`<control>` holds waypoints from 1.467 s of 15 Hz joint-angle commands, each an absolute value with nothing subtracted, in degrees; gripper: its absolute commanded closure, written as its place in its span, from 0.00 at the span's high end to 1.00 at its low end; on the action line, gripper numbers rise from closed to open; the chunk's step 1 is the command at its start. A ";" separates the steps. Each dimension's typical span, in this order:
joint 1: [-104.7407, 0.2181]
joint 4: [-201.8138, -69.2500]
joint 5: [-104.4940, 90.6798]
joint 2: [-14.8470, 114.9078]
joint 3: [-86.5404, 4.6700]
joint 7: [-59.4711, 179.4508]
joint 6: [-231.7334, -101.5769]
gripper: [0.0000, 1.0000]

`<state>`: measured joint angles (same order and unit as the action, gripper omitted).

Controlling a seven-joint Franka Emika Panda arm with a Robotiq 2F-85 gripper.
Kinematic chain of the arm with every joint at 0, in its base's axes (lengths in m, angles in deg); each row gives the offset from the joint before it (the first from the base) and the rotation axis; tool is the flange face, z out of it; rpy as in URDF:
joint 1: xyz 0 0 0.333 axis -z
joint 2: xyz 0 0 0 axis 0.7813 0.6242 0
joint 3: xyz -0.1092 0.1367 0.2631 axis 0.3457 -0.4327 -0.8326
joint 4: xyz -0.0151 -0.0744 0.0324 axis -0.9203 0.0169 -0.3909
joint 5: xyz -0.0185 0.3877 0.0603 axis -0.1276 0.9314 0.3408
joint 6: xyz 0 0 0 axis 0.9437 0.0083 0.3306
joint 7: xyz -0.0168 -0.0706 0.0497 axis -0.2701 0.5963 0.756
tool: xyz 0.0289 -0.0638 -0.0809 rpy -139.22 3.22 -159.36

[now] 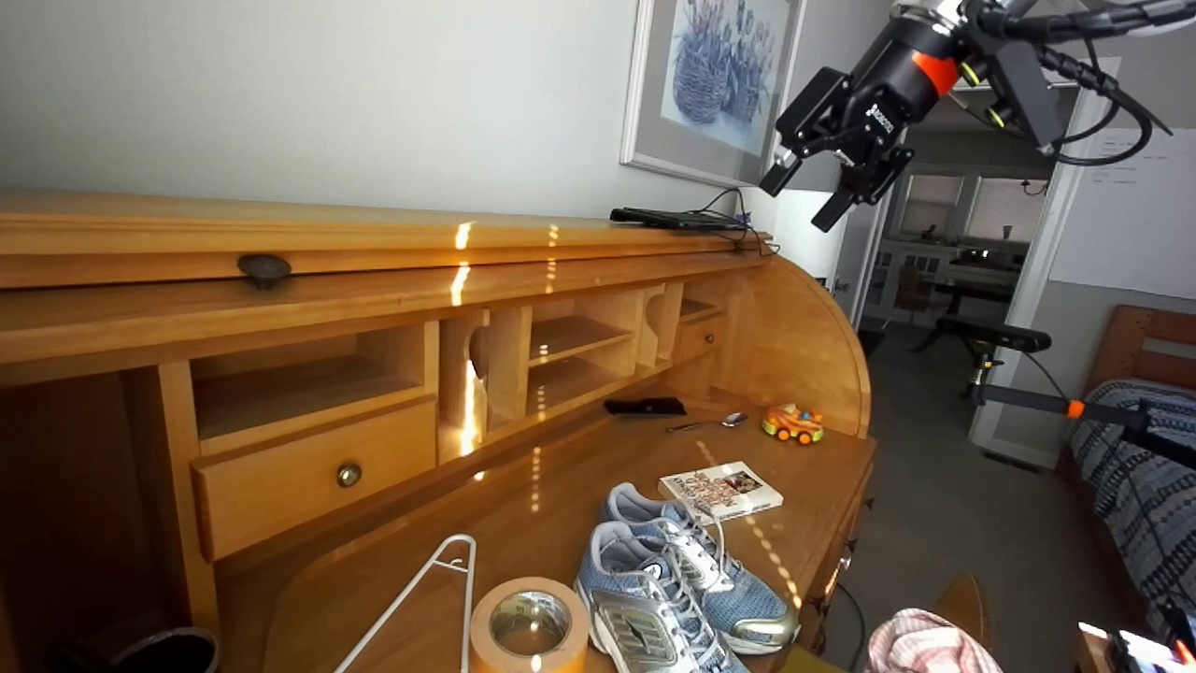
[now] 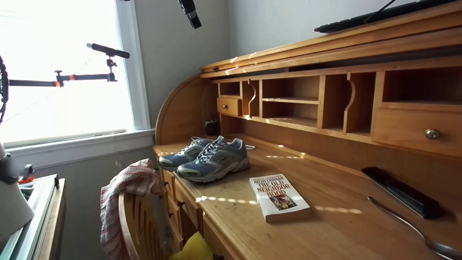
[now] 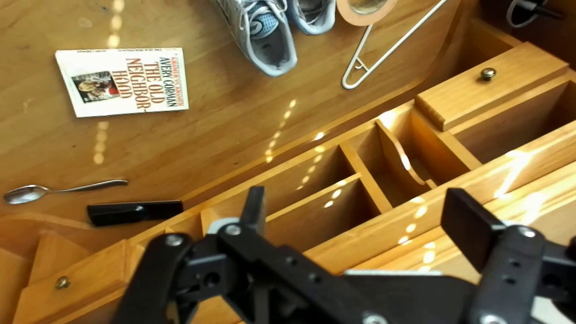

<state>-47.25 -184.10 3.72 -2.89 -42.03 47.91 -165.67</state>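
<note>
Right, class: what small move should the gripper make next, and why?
Probably ease the gripper a little toward the paperback: the gripper hangs open and empty above the desk, and in the wrist view its fingers frame cubbyholes, leaving the paperback off to one side.

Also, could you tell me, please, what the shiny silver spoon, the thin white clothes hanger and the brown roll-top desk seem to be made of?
Shiny silver spoon: polished metal, probably stainless steel; bright reflections.
Thin white clothes hanger: likely smooth plastic, or coated metal; evenly white bars.
Brown roll-top desk: wood or veneer, seemingly varnished; visible grain, slight sheen.
</note>
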 commanded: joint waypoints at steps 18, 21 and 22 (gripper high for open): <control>-38.30 -183.86 4.45 10.06 -33.25 54.68 -168.62 1.00; -40.41 -182.73 10.15 14.16 -28.34 62.51 -165.60 1.00; -40.67 -182.39 11.54 15.67 -27.19 65.38 -165.37 1.00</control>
